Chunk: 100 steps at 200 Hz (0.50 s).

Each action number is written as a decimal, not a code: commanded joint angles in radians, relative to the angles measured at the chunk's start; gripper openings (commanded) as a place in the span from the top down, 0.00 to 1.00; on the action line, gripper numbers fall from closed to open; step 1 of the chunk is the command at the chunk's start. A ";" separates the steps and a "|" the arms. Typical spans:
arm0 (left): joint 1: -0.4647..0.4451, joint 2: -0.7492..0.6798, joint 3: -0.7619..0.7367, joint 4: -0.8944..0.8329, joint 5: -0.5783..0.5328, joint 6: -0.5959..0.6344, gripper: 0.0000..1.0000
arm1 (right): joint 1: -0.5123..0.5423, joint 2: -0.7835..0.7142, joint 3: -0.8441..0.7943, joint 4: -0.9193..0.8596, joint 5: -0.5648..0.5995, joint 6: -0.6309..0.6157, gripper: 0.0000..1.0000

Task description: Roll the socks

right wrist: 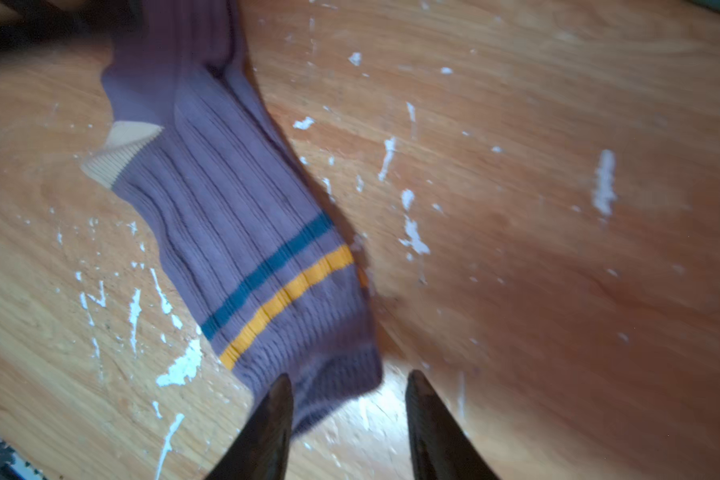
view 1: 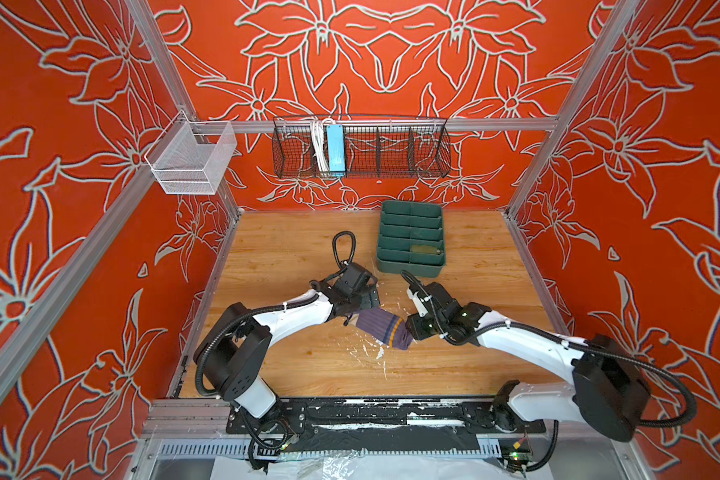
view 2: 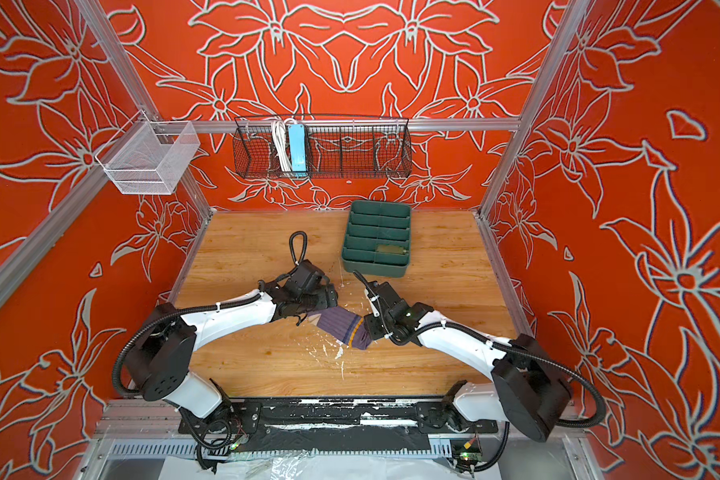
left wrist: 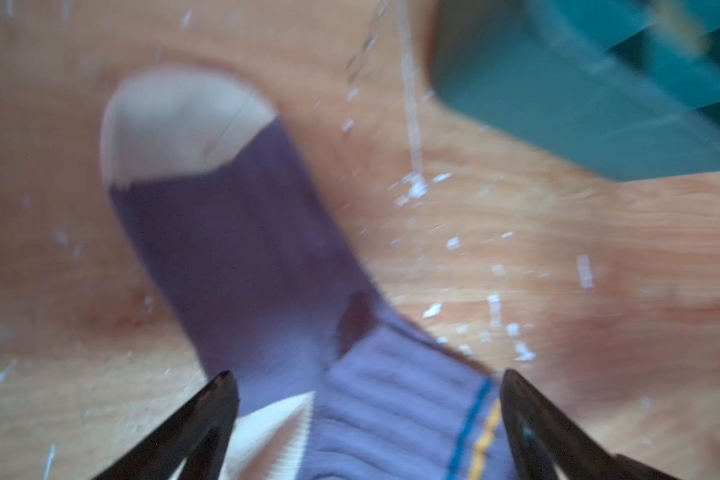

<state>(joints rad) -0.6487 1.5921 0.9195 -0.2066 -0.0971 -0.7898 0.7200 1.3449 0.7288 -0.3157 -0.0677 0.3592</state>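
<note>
A ribbed purple sock (view 1: 381,328) (view 2: 341,326) with a beige toe, a beige heel and teal and yellow cuff stripes lies flat on the wooden table between both arms. My left gripper (left wrist: 366,374) (view 1: 356,309) is open wide. Its fingers straddle the sock (left wrist: 246,249) near the heel, with the toe pointing away from it. My right gripper (right wrist: 350,374) (view 1: 410,332) is open at the cuff end. A corner of the sock's cuff (right wrist: 233,208) lies between its fingers, beside one of them and clear of the other. A small olive-green bundle (view 1: 424,249) sits in the tray.
A dark green divided tray (view 1: 408,270) (view 2: 373,270) (left wrist: 558,104) stands just behind the grippers. White flecks mark the table (view 1: 366,353) near the sock. A black wire basket (view 1: 360,145) and a white mesh basket (view 1: 192,158) hang above the table's back.
</note>
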 commanded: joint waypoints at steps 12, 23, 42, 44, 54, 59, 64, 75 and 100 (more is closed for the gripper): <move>0.000 0.022 -0.052 0.197 0.070 -0.127 0.03 | 0.008 0.097 0.061 0.029 -0.015 -0.057 0.67; 0.000 0.042 -0.055 0.208 0.073 -0.143 0.03 | 0.007 0.126 0.056 0.040 -0.007 -0.056 0.69; -0.001 0.071 -0.066 0.202 0.034 -0.178 0.03 | 0.019 0.166 0.032 0.062 -0.014 -0.041 0.74; -0.002 0.072 -0.068 0.202 0.028 -0.181 0.03 | 0.020 0.169 0.030 0.064 -0.014 -0.038 0.75; -0.001 0.084 -0.080 0.204 0.004 -0.196 0.03 | 0.035 0.179 0.021 0.064 -0.019 -0.026 0.77; -0.001 0.089 -0.087 0.214 -0.006 -0.191 0.03 | 0.044 0.181 0.014 0.061 -0.022 -0.019 0.79; -0.001 0.094 -0.091 0.217 -0.020 -0.189 0.03 | 0.053 0.181 0.008 0.059 -0.023 -0.011 0.81; 0.000 0.107 -0.096 0.217 -0.040 -0.182 0.03 | 0.084 0.169 -0.008 0.053 -0.017 0.012 0.84; 0.000 0.142 -0.088 0.241 -0.072 -0.092 0.03 | 0.165 0.111 -0.052 0.046 0.025 0.089 0.85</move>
<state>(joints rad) -0.6491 1.6756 0.8490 0.0246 -0.1062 -0.9356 0.8181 1.5028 0.7292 -0.2466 -0.0666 0.3599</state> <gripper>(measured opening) 0.975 0.153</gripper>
